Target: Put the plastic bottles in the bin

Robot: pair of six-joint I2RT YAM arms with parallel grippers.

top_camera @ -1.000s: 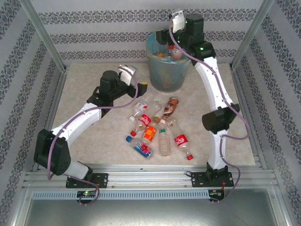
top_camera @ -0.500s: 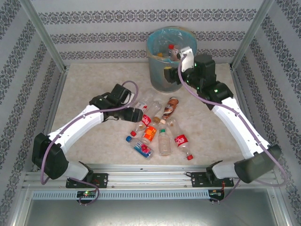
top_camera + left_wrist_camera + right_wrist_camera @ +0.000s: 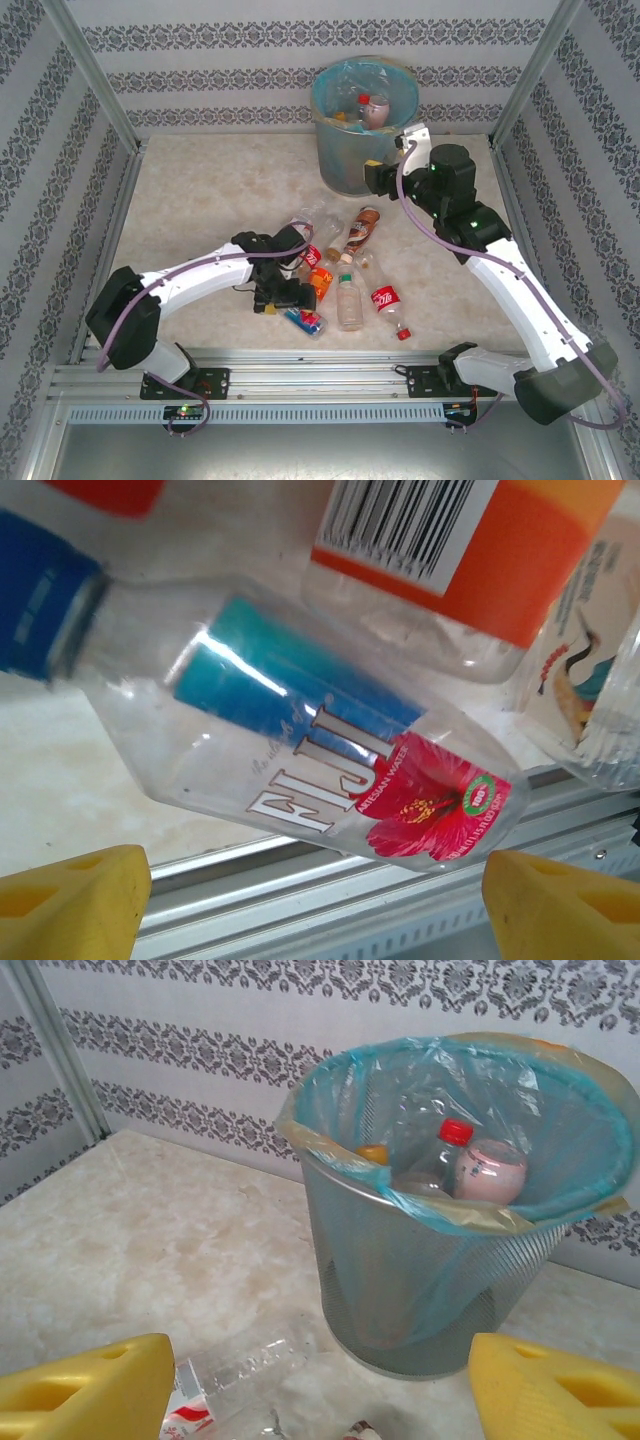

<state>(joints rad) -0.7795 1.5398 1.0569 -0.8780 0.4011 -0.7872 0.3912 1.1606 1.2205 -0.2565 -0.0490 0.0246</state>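
Several plastic bottles [image 3: 340,270] lie in a loose pile on the table's near middle. My left gripper [image 3: 285,303] hangs low over the pile's near-left edge, open. In the left wrist view a clear Fiji bottle [image 3: 330,760] with a blue cap lies on its side just beyond the spread yellow fingers [image 3: 80,900], untouched by them; the left gripper [image 3: 315,880] holds nothing. The bin [image 3: 340,160], grey mesh with a light blue bag, stands at the back. My right gripper [image 3: 372,180] hovers beside its right wall, open and empty [image 3: 320,1390]. Inside the bin [image 3: 420,1280] lie a red-capped bottle [image 3: 440,1155] and a pink-topped one [image 3: 490,1172].
An orange-labelled bottle [image 3: 470,560] lies right behind the Fiji bottle. A clear red-labelled bottle [image 3: 235,1370] lies on the table left of the bin's foot. The metal rail [image 3: 320,375] runs along the near edge, close below my left gripper. Patterned walls enclose the table.
My left arm swung from high over the pile's left side down to the pile's near-left edge. My right arm drew back from above the bin and came down beside its right wall.
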